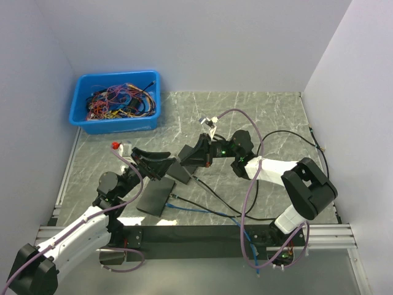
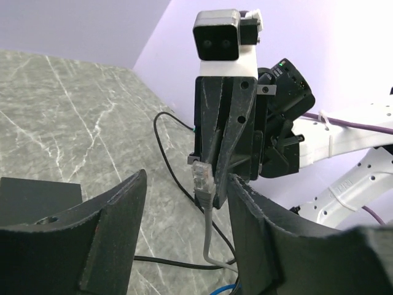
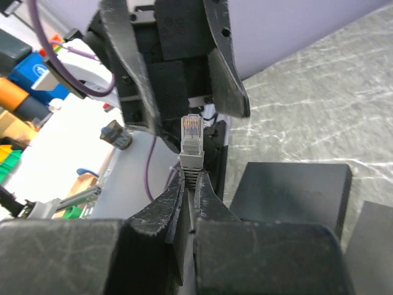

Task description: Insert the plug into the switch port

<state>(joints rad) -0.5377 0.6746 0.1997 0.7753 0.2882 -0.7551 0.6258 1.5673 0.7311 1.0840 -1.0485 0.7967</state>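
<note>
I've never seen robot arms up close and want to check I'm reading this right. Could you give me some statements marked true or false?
1. The right gripper is shut on the plug. True.
2. The left gripper is clamped on the plug too. False: its jaws stand open either side of it.
3. The plug sits in a port. False: it is up in the air between the grippers.
4. The blue bin holds tangled wires. True.

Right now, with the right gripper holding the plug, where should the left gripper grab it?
Probably the clear head of the plug, which sticks out free beyond the right gripper pinching its grey boot. Bring the left gripper in head-on, fingers either side.
</note>
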